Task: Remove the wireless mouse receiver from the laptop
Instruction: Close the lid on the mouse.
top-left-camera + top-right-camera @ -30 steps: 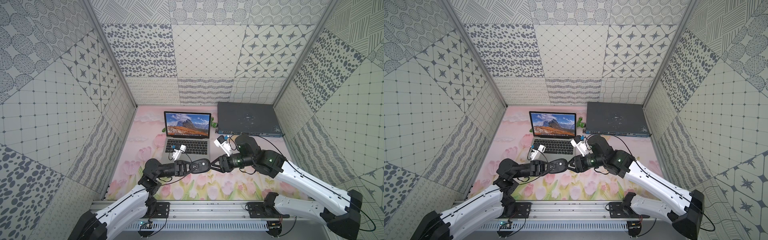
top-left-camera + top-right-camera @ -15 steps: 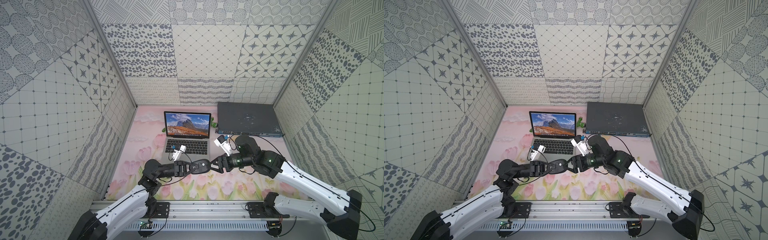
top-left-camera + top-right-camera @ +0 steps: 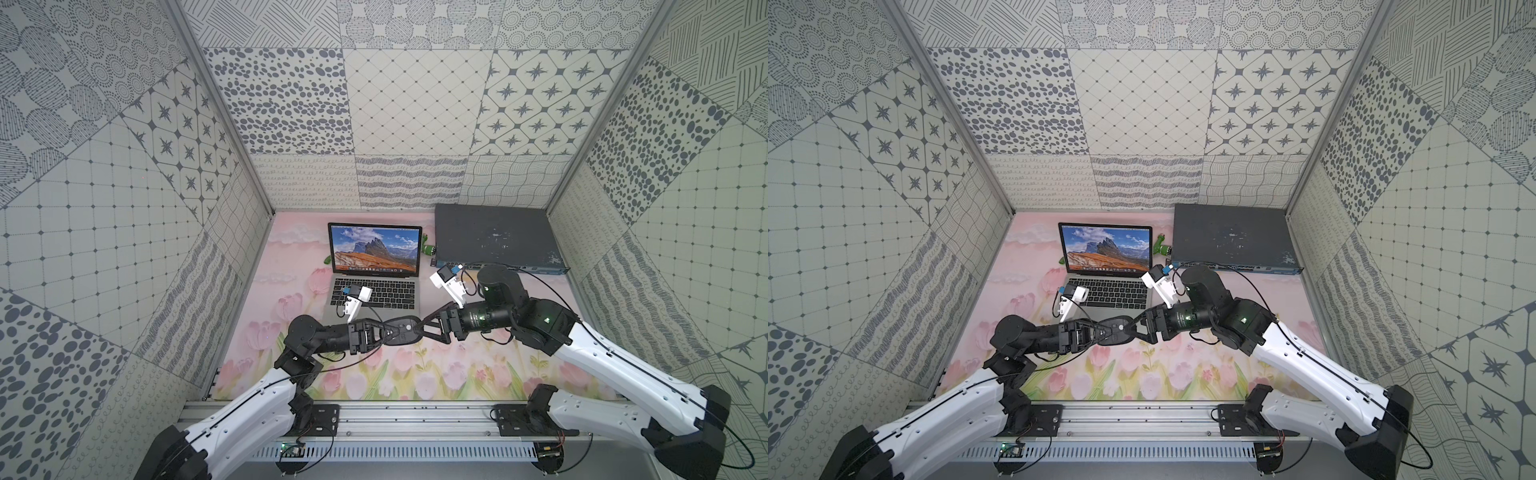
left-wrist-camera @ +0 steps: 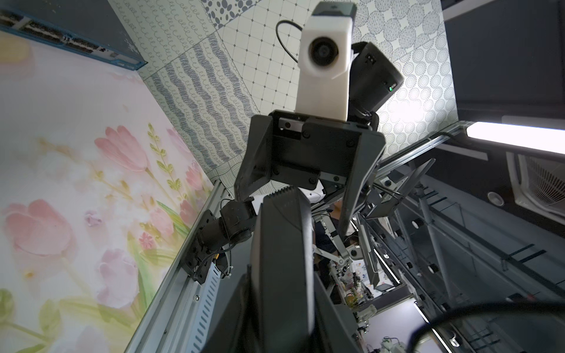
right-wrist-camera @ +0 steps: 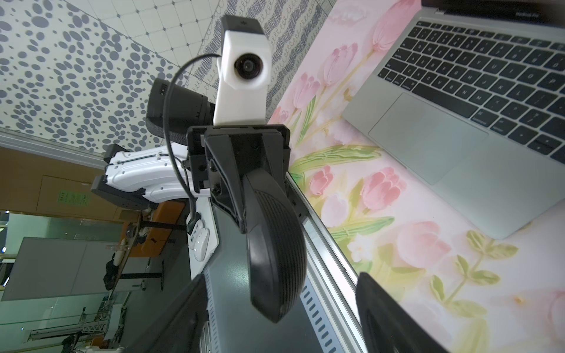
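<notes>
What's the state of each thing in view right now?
laptop: open, screen lit.
mouse: held by left gripper.
left gripper: fingers shut on mouse.
right gripper: fingers open around mouse end.
network switch: lying flat, power unclear.
wireless mouse receiver: not visible.

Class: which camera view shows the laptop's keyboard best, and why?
The right wrist view: the laptop lies close, so its key letters and trackpad show large. In both top views the laptop appears whole, screen included, but small and far. The left wrist view does not show it.
</notes>
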Action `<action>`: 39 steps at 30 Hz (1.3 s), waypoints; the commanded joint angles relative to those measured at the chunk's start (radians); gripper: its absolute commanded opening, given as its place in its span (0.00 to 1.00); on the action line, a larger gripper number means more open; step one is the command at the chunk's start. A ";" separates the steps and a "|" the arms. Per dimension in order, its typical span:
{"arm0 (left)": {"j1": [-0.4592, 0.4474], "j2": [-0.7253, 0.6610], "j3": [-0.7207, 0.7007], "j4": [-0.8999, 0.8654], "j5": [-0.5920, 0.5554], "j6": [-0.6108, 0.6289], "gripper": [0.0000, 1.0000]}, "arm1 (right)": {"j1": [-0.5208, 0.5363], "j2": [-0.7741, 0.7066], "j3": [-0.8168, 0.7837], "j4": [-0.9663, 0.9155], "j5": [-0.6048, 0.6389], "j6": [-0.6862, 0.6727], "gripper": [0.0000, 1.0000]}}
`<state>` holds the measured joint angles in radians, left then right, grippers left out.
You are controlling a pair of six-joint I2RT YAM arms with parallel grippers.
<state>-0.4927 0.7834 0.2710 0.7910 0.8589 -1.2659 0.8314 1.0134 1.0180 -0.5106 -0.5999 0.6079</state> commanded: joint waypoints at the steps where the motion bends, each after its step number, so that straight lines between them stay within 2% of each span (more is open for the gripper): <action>1: -0.087 -0.031 0.104 -0.244 -0.154 0.566 0.26 | -0.067 -0.080 0.039 0.046 -0.043 -0.003 0.92; 2: -0.102 -0.022 0.116 -0.240 -0.158 0.644 0.27 | -0.094 -0.102 0.036 0.046 -0.069 0.003 0.96; 6: -0.108 0.036 0.138 -0.107 -0.077 0.853 0.34 | -0.180 -0.160 0.016 0.047 -0.172 0.015 0.97; 9: -0.111 0.110 0.156 -0.009 -0.012 0.992 0.35 | -0.190 -0.163 0.021 0.049 -0.237 0.025 0.97; 11: -0.115 0.167 0.164 0.079 0.025 1.112 0.35 | -0.190 -0.165 0.008 0.076 -0.233 0.099 0.97; 12: -0.115 0.190 0.175 0.093 0.034 1.161 0.35 | -0.190 -0.168 -0.013 0.128 -0.278 0.116 0.97; 14: -0.115 0.230 0.211 0.069 0.055 1.275 0.33 | -0.191 -0.162 -0.054 0.222 -0.361 0.140 0.97; 18: -0.115 0.292 0.278 -0.020 0.092 1.461 0.29 | -0.211 -0.134 -0.047 0.147 -0.354 0.077 0.97; 21: -0.115 0.309 0.292 -0.016 0.104 1.498 0.26 | -0.237 -0.110 -0.044 0.088 -0.361 0.038 0.97; 29: -0.115 0.337 0.307 0.010 0.141 1.515 0.24 | -0.238 -0.067 -0.073 0.086 -0.444 0.002 0.96; 35: -0.115 0.397 0.323 0.134 0.189 1.440 0.22 | -0.238 -0.044 -0.083 0.087 -0.473 -0.017 0.91; 39: -0.115 0.434 0.327 0.196 0.205 1.392 0.22 | -0.233 -0.038 -0.089 0.092 -0.483 -0.025 0.84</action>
<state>-0.6044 1.1835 0.5808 0.8215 1.0046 0.1406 0.5938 0.9726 0.9390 -0.4435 -1.0470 0.6083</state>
